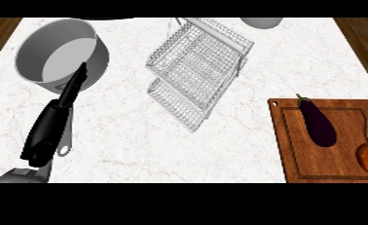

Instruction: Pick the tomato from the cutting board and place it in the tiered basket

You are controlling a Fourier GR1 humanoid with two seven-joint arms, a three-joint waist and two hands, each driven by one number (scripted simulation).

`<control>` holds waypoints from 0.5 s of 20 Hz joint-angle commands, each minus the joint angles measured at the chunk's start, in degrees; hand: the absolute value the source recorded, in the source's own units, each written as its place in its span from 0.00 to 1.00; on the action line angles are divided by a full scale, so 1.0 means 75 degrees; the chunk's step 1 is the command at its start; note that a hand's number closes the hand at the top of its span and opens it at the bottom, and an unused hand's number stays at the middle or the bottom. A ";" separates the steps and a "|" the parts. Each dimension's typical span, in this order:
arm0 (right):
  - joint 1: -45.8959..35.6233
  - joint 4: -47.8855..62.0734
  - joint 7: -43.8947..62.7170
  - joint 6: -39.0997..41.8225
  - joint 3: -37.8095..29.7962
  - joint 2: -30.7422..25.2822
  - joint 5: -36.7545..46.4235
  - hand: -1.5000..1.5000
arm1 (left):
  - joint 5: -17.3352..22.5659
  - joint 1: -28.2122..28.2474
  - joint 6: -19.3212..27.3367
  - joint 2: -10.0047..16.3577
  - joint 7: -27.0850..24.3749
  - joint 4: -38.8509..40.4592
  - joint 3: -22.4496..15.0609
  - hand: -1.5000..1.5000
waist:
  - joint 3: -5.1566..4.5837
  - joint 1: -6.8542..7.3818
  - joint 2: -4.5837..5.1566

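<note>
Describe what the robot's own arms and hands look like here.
Only one side shows, at the lower left: a plain black, long and narrow left hand on a smooth grey forearm, barely inside the view. No cables, markings or sleeves are visible. The right hand is not in view.

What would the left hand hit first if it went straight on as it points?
Probably the pot's wall: the left hand points up the view at the pot. They overlap here, so whether it touches or passes above is unclear.
</note>
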 commanded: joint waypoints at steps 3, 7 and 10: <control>0.0025 -0.0590 0.1010 -0.0151 0.1042 0.0795 0.2122 0.00 | -0.0006 -0.0087 -0.0278 -0.0019 -0.0027 -0.0045 0.0147 0.50 | 0.0006 0.0162 0.0028; -0.0164 -0.0199 0.1447 -0.0273 0.1367 0.1026 0.2755 0.00 | -0.0080 -0.0777 -0.0316 -0.0336 0.0374 0.0328 0.0092 0.50 | 0.0007 0.0081 0.0038; -0.0902 0.0179 0.1930 -0.0216 0.1962 0.1284 0.3413 0.00 | -0.0273 -0.0245 -0.0313 -0.0439 -0.0389 0.0599 0.0117 0.50 | 0.0004 0.0185 0.0045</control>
